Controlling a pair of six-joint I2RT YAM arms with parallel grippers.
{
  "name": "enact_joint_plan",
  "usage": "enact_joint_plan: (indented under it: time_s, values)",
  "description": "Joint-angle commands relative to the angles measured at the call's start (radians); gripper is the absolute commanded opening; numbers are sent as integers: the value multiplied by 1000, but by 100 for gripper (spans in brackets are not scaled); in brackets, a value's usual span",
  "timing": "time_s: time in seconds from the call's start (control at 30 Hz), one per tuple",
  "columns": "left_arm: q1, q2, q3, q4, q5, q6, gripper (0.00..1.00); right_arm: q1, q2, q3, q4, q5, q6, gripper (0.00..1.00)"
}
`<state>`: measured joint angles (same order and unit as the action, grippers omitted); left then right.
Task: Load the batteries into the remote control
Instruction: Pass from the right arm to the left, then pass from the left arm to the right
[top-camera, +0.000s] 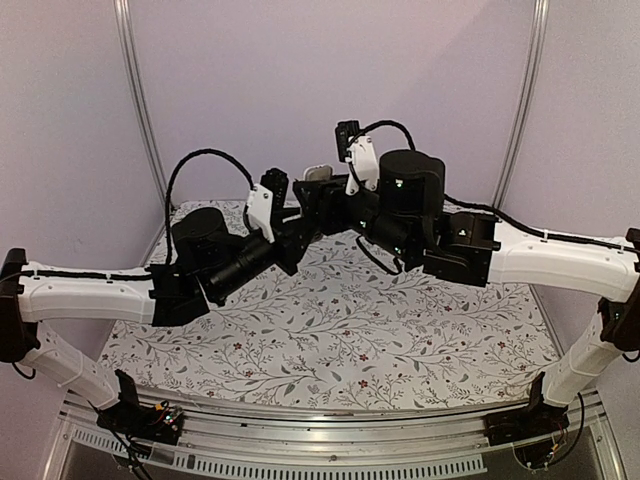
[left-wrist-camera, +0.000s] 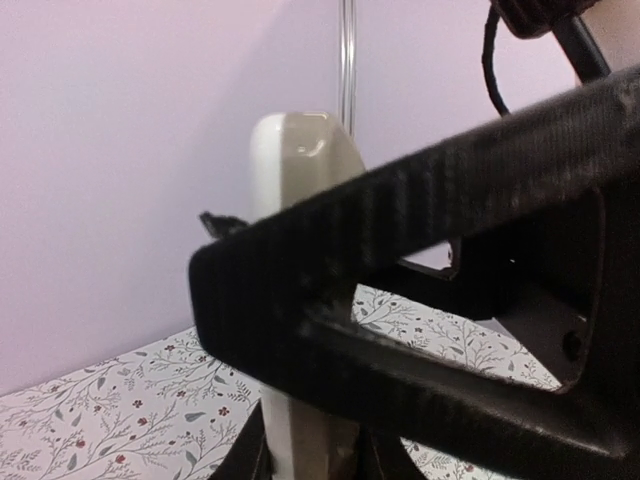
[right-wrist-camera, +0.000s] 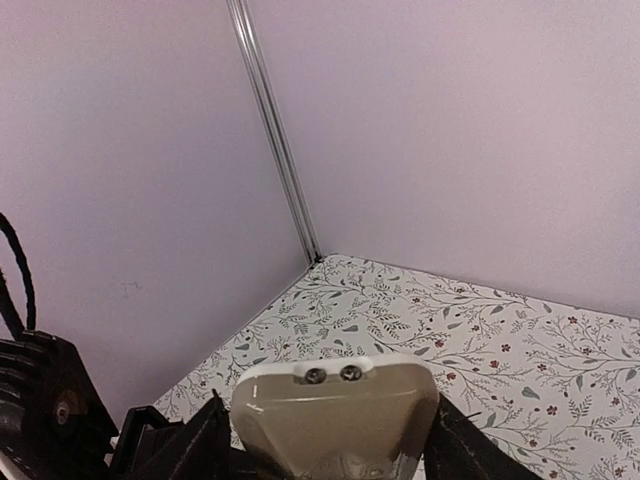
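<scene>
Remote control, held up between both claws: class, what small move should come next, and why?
Probably the right claw should open and draw back. Both claws seem to grip the remote control in mid-air together: the left claw flanks its lower end, the right claw's fingers hug its sides. One grip must let go before the remote can be turned or set down.

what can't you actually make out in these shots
batteries: seen in no view
remote control battery recess: left wrist, behind a black finger; right wrist, below the bottom edge
whether the right claw grips it: top view too small, wrist views cut off
</scene>
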<state>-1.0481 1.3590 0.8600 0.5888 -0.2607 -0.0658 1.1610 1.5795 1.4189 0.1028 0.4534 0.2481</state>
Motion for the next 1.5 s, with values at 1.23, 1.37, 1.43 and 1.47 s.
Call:
enact_joint_plan:
  time_s: [1.23, 1.37, 1.43, 1.47]
  values:
    - [-212, 446, -210, 1250, -695, 1754, 0, -298, -143, -348, -123, -625, 532, 78]
    - [-218, 452, -204, 1250, -693, 1753, 0, -308, -99, -356, -77, -729, 544, 73]
    - [-219, 451, -199, 1250, -696, 1752, 0, -307, -67, -356, -51, -776, 556, 68]
    - [-220, 448, -199, 1250, -698, 1753, 0, -308, -59, -359, -46, -780, 561, 67]
